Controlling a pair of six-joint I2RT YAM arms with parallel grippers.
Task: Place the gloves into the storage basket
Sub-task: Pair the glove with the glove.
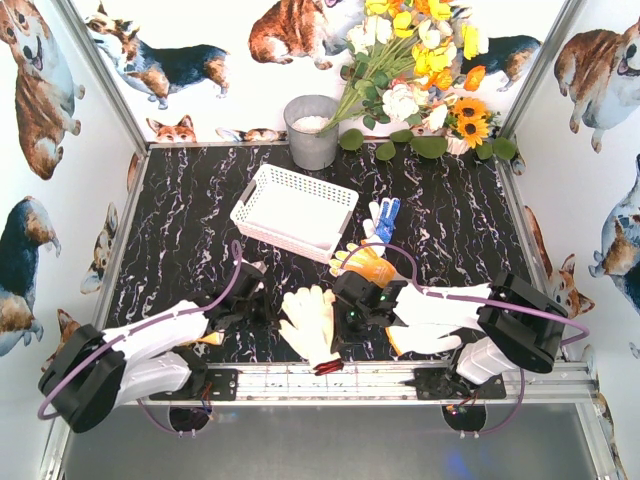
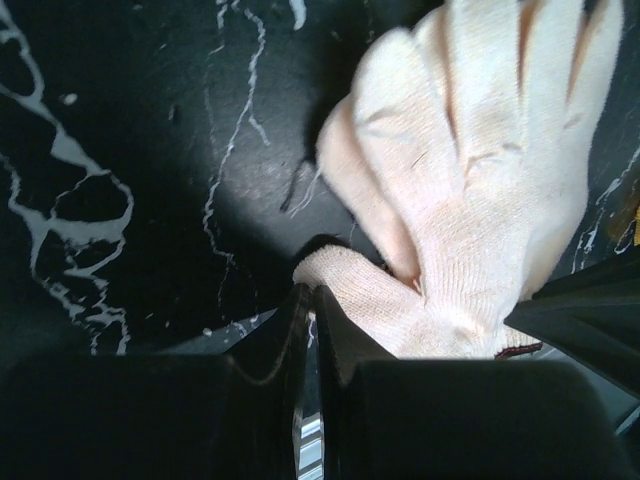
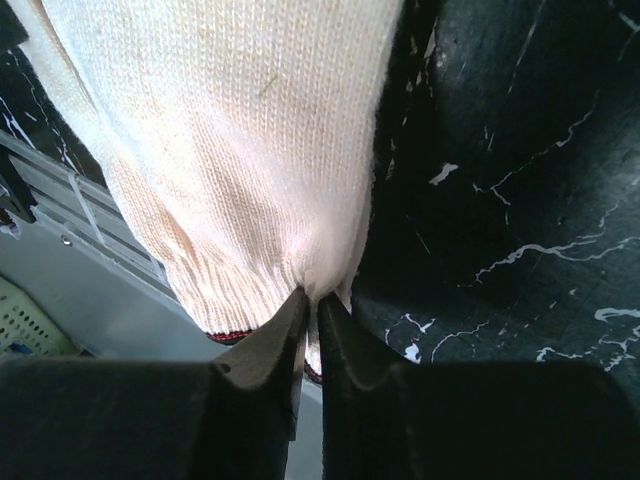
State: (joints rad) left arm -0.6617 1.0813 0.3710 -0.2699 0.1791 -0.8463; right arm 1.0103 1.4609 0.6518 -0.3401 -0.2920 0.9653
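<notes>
Black marbled table (image 1: 180,230) between corgi-printed walls carries all the work; no glove shows yet inside the white lattice storage basket (image 1: 280,232), so I judge the task barely begun, with every glove left to move; the cream glove with red cuff (image 1: 308,322) lies at 6 o'clock of the basket, its cuff pinched in the clenched right gripper (image 3: 312,300); the left gripper (image 2: 308,295) is clenched on nothing, tips just beside the thumb of this glove; I count three clear gloves: this one, one orange-yellow glove (image 1: 365,262) at 4 o'clock of the basket, one white-and-blue glove (image 1: 383,218) at 3 o'clock; a yellow scrap (image 1: 210,339) near the left arm may be a fourth; one basket, one grey metal bucket (image 1: 312,135), two arms.
</notes>
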